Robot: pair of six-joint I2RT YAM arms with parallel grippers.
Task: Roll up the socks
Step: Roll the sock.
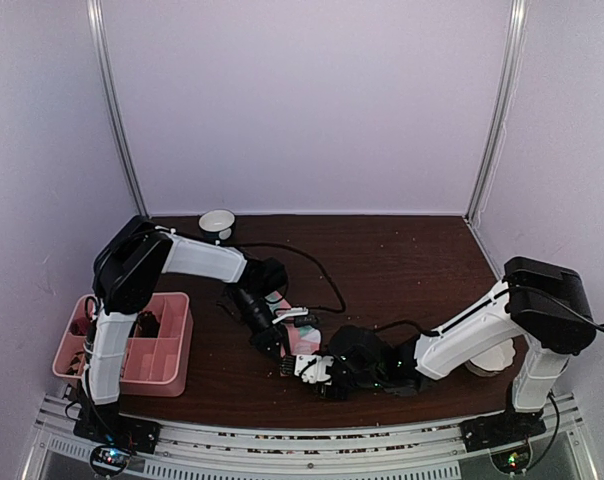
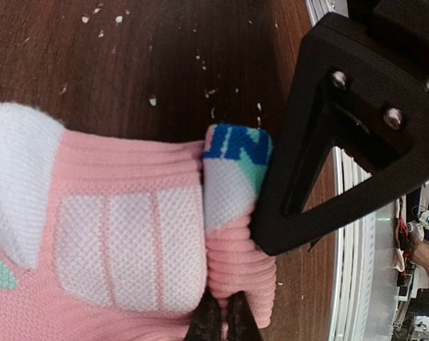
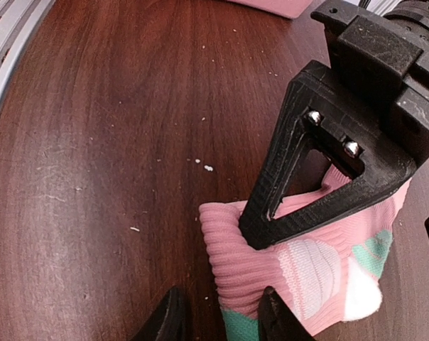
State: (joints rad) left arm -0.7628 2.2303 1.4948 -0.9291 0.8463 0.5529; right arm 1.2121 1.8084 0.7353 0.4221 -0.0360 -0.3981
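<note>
A pink sock (image 1: 304, 340) with white patches and mint-green marks lies on the dark table, near the front edge, with both grippers on it. In the left wrist view my left gripper (image 2: 223, 320) is shut on the ribbed pink cuff of the sock (image 2: 129, 234), which is folded into a short roll. My right gripper (image 3: 221, 320) stands open astride the cuff's edge: one finger over the sock (image 3: 307, 270), the other on bare wood, apart from the cloth. The left gripper (image 1: 282, 352) and right gripper (image 1: 307, 372) almost touch. The brown argyle pair cannot be made out.
A pink divided tray (image 1: 177, 345) stands at the front left with dark things in its compartments. A small white bowl (image 1: 217, 222) sits at the back wall. A white object (image 1: 494, 356) lies under the right arm. The table's metal front rail (image 2: 356, 249) is close by.
</note>
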